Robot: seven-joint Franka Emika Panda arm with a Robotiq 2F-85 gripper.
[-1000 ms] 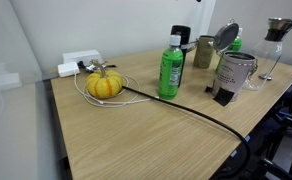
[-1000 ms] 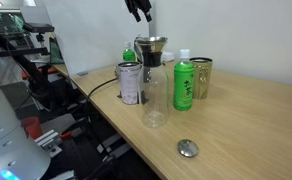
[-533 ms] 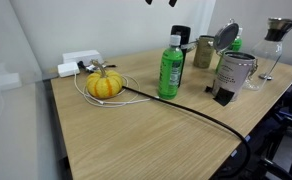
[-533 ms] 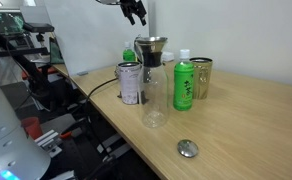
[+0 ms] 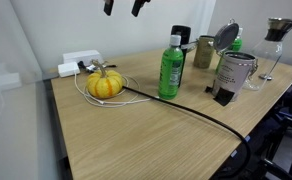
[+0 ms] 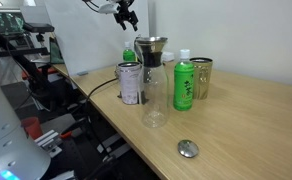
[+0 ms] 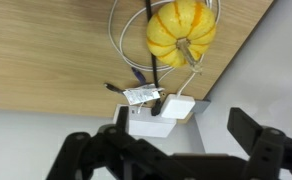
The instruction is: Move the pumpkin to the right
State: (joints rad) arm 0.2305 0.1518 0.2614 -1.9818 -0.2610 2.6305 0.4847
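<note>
Reaching the pumpkin (image 7: pixel 181 32) cleanly was the step in hand, as I judged it. My pincer (image 5: pixel 123 6) hung high over the table (image 5: pixel 136 140), spread wide and holding nothing. The pumpkin sat far below it, untouched, on the wood near the table's back edge.

In the wrist view the pumpkin lay ahead of my fingertips (image 7: pixel 261 150), close to the line midway between them. A white charger block (image 7: pixel 156 118) sat between them and the pumpkin. A white cable (image 7: pixel 112 40) looped around the pumpkin, and a black cable (image 5: pixel 196 113) ran off from beside it across the table.

To do this well, I reckoned I should bring the pincer directly over the pumpkin before lowering. The jaws should go down on opposite sides of the ribbed body, not onto the stem, and close around its widest part, since a round shape would likely squirt out of a high grip. The cable loop was the main hazard, because a fingertip landing on it could pinch it or drag the charger block along. Lifting the pumpkin clear before carrying it sideways seemed the safer course. The green bottle (image 5: pixel 170 68) stood below and off to one side of the pincer, so the path might need to stop short of it.

Only the two fingertips showed at the top of an exterior view (image 5: pixel 108 6). Elsewhere the wrist appeared at the upper edge of an exterior view (image 6: pixel 126 17), fingers pointing downward at a tilt.
</note>
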